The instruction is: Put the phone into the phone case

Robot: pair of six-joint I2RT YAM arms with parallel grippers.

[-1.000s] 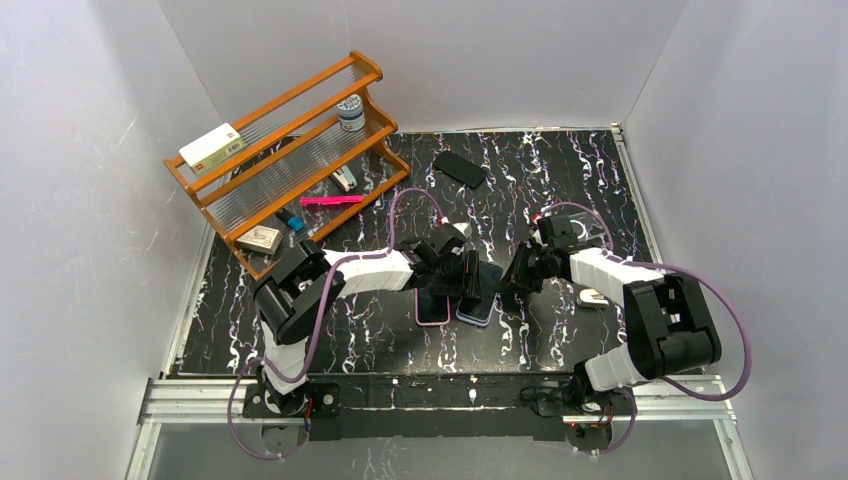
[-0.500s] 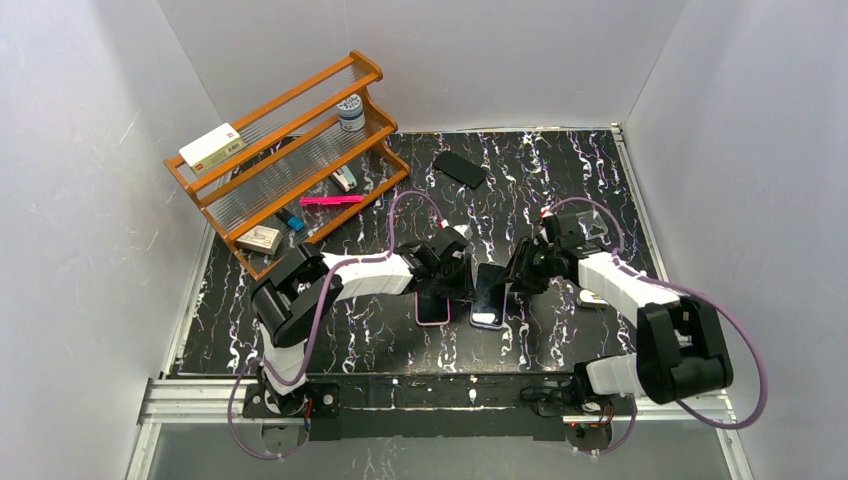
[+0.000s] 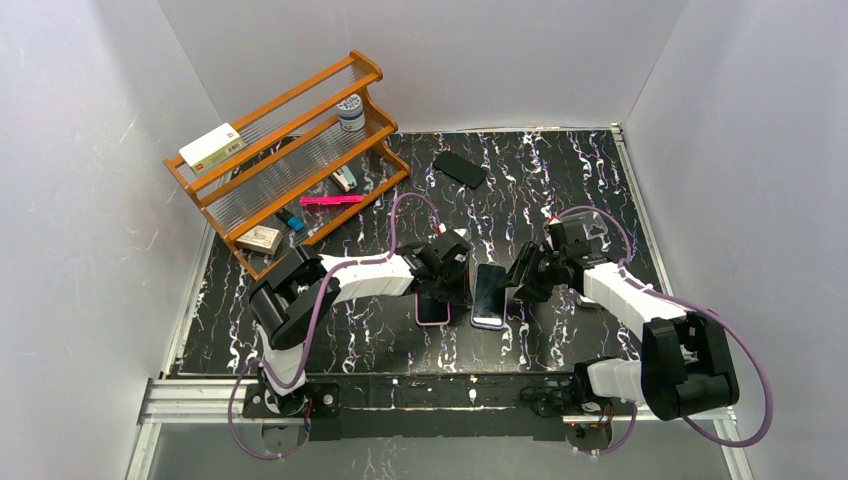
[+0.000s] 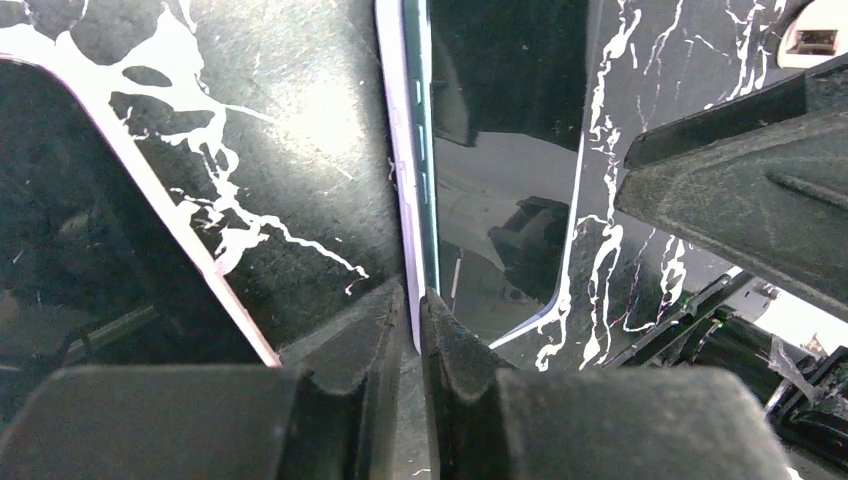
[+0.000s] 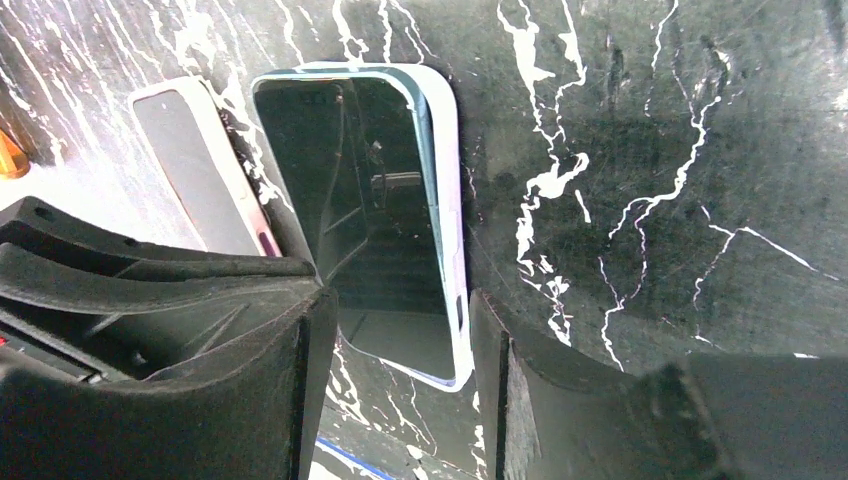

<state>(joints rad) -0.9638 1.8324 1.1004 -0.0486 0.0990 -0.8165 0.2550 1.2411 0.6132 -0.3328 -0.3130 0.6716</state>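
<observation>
Black marble-look tabletop [image 3: 560, 180] veined in white sits inside plain pale grey walls [image 3: 100, 150]. The left gripper [image 4: 413, 300] pinches narrowly on the rim of the pale lilac phone case [image 5: 455, 260]. The dark glass-fronted phone [image 5: 380, 200] lies in it, its end between the wide-spread jaws of the right gripper [image 5: 400, 305].

A black counter [image 3: 560, 180] with white marble veining, smooth with a dull sheen and fine scuffs. The phone [image 5: 380, 240] has a mirror-glossy black glass face. The phone case [image 5: 456, 270] rim is smooth, pale lavender plastic. Jaws are matt black, grainy plastic. The rack [image 3: 290, 140] is varnished orange wood.
</observation>
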